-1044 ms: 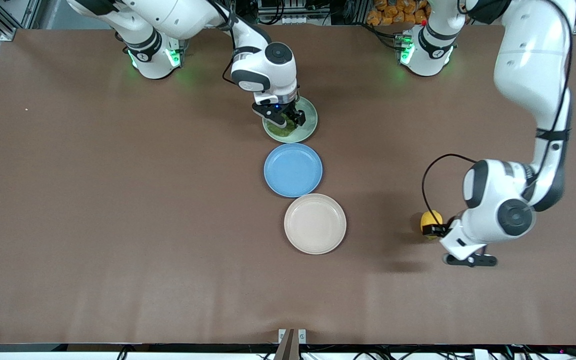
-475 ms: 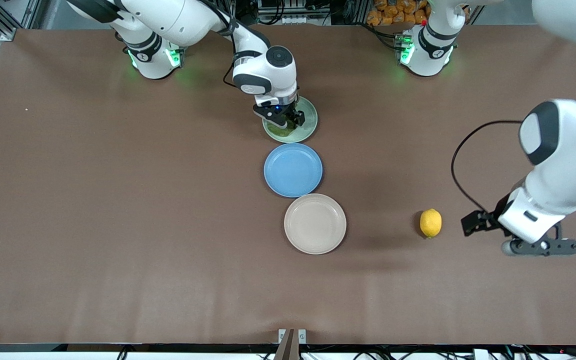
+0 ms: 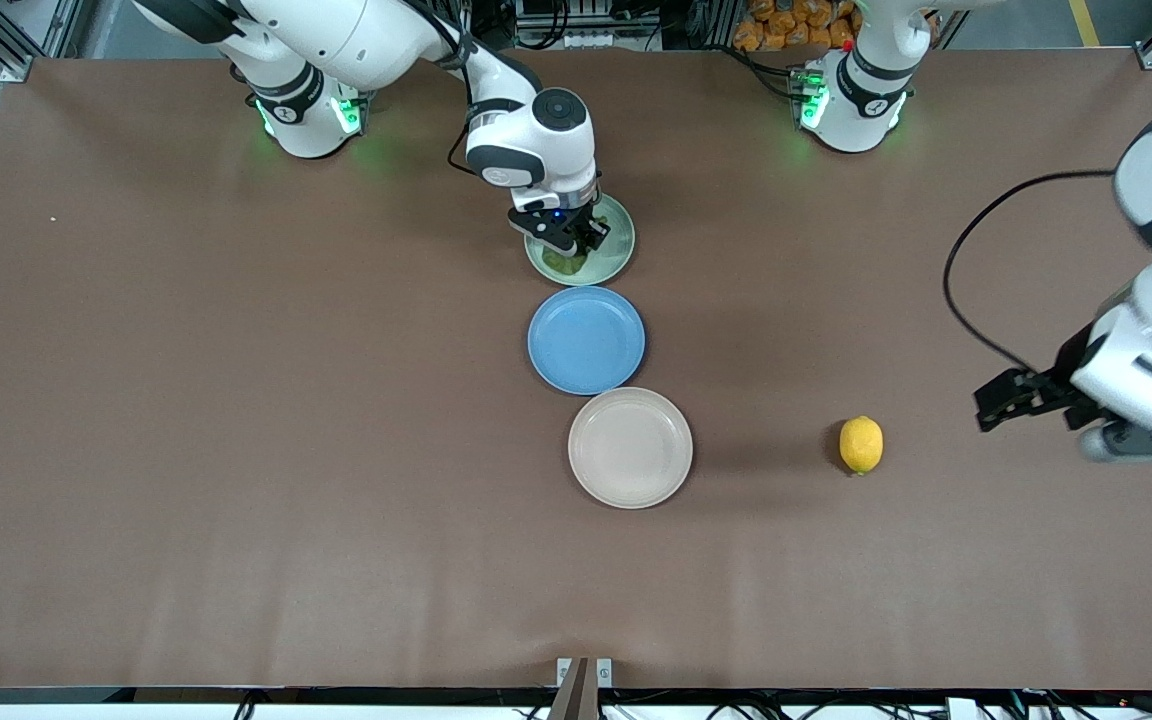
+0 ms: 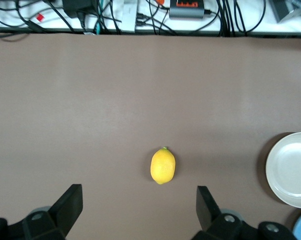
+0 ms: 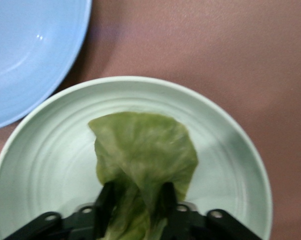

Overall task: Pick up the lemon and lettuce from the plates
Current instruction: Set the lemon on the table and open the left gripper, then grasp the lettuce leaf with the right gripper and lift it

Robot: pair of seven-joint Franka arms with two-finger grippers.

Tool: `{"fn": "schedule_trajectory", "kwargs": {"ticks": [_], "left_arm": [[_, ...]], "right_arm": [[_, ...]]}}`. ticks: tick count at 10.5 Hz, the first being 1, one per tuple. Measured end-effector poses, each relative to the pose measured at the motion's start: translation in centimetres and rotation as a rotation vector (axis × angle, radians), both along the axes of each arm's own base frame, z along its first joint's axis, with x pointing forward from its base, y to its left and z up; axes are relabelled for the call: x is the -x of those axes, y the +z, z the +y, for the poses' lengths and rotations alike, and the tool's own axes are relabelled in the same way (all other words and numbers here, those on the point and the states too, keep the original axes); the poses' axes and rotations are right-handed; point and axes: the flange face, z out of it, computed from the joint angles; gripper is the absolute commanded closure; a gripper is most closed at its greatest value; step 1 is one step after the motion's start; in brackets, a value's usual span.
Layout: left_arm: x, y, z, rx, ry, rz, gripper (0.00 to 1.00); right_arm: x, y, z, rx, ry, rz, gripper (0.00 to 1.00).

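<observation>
The lemon [image 3: 861, 444] [image 4: 163, 166] lies on the bare table, off the plates, toward the left arm's end from the beige plate [image 3: 630, 447] [image 4: 290, 170]. My left gripper [image 3: 1001, 405] [image 4: 138, 202] hangs open over the table, apart from the lemon, which shows ahead of its spread fingers. The lettuce [image 5: 145, 150] [image 3: 566, 262] rests on the mint green plate [image 3: 616, 262] [image 5: 230, 150]. My right gripper [image 3: 581, 240] [image 5: 135, 205] is down in that plate, closing on the leaf, whose near part is bunched between the two fingers.
A blue plate [image 3: 586, 339] [image 5: 30, 50] sits between the mint green and beige plates, holding nothing. The three plates form a line down the table's middle. Cables and boxes [image 4: 140, 12] lie past the table's edge.
The left gripper left the lemon on the table and drew away toward the left arm's end. The right gripper's fingers began closing on the lettuce.
</observation>
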Motion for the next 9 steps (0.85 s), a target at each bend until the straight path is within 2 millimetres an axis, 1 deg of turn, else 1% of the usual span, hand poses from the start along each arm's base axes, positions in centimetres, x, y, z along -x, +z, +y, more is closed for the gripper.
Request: {"fn": "schedule_trajectory", "kwargs": {"ticks": [1,2,6,9], "left_arm": [[0.8,1.2,0.2,-0.002,0.003,0.007,0.00],[1.5,1.8,0.1,-0.004,0.001,0.023,0.00],[3.1,2.8,-0.1,-0.011,-0.002,0.080,0.00],[4.5,3.8,-0.1,-0.016,-0.003,0.118,0.00]], "right_arm": [[-0.1,0.0,-0.1,0.000,-0.004,0.000,0.71],[-0.2,0.0,-0.1,-0.001,-0.005,0.000,0.72],[-0.6,0.2,-0.3,-0.006,-0.015,0.003,0.77],[-1.2,0.9,-0.2,-0.025,-0.021,0.006,0.79]]}}
